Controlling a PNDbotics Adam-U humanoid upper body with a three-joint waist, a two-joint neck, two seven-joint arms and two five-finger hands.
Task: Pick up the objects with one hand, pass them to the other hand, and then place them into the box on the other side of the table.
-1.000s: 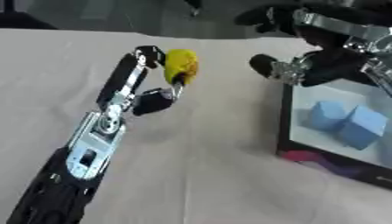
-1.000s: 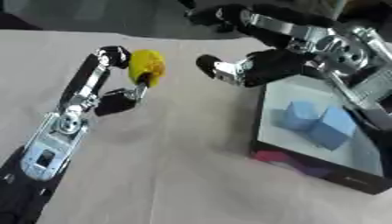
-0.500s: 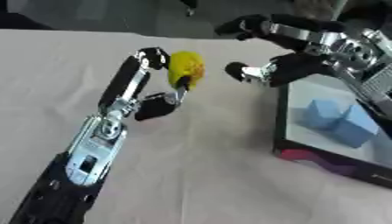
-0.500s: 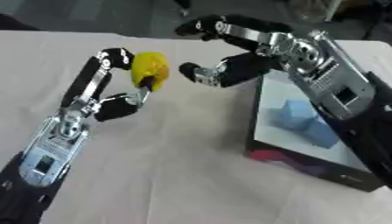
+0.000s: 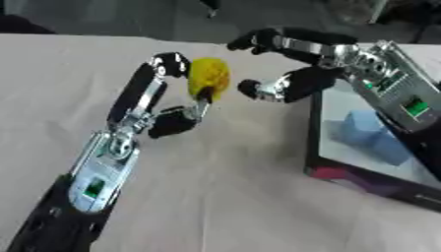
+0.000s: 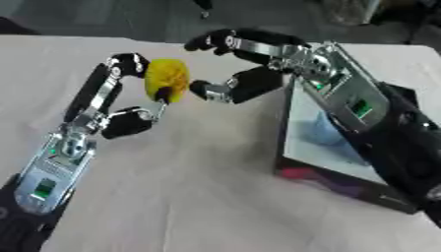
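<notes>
My left hand (image 5: 164, 106) holds a yellow rounded object (image 5: 207, 76) pinched between its fingers and thumb, raised above the table at centre. My right hand (image 5: 297, 64) is open just to the right of the object, fingers spread above and thumb below, a small gap away from it. The box (image 5: 331, 165) stands at the right with light blue blocks (image 5: 370, 133) inside it.
The beige tablecloth (image 5: 215, 197) covers the table. The box has a dark rim with a pink patch at its near corner (image 5: 331, 173). Dark floor and clutter lie beyond the table's far edge.
My right hand has moved left from above the box toward the yellow object. The left hand keeps holding the object in about the same spot.
</notes>
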